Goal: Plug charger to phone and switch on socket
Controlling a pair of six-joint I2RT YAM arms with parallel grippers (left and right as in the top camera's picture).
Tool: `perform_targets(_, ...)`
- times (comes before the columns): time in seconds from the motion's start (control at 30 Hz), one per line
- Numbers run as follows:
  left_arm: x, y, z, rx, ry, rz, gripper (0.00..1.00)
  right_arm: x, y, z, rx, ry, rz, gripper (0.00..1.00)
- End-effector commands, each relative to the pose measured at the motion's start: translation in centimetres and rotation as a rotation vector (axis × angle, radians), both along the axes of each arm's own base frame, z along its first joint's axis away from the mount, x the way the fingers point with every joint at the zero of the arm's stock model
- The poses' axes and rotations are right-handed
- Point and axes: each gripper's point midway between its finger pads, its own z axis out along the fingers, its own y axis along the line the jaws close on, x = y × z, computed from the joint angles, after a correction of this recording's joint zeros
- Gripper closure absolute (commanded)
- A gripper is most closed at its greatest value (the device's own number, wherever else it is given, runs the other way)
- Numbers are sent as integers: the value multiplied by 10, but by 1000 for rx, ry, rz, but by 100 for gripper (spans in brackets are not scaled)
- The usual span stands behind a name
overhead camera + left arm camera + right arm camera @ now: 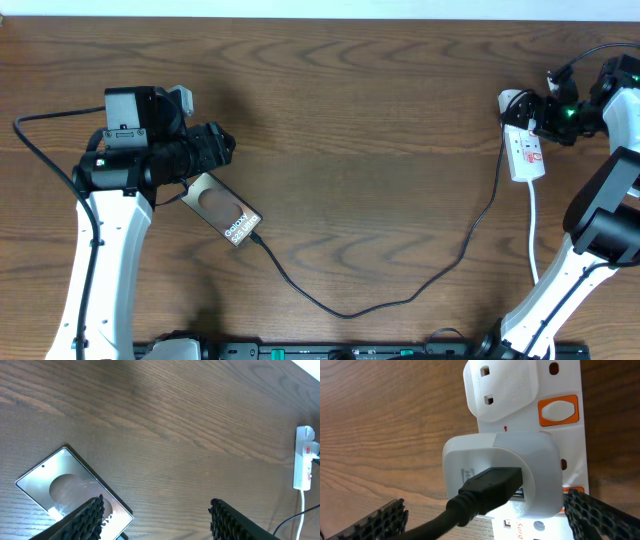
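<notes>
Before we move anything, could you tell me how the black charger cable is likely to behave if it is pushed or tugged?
The cable looks floppy: it lies in a loose curve across the table, so a push would probably just bend it. It seems thin and light. One end reaches the phone, so a tug might drag that.

The phone (pixel 225 208) lies flat and diagonal on the left of the wooden worktop (pixel 360 120), its brown oval and white lettering facing up. The charger (pixel 345 314), a thin black cable, meets the phone's lower-right end. It loops across to a white adapter in the socket (pixel 526 150), a white strip with orange-red switches at far right.
</notes>
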Motion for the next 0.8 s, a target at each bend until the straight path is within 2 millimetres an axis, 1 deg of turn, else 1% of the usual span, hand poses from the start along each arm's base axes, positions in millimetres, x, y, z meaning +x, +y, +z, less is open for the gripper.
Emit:
perform_targets(0.0,4,1,6,8,-15,2,34,-2,15,-16,73,28,23,1)
perform_targets(0.33,4,1,6,8,-15,3,34,-5,21,-13,120,45,6,1)
perform_targets(0.5,4,1,6,8,-14,3,34,-3,28,-8,167,33,4,1)
perform_targets(0.77,4,1,6,8,-14,3,34,-5,29,-9,177,50,-7,1)
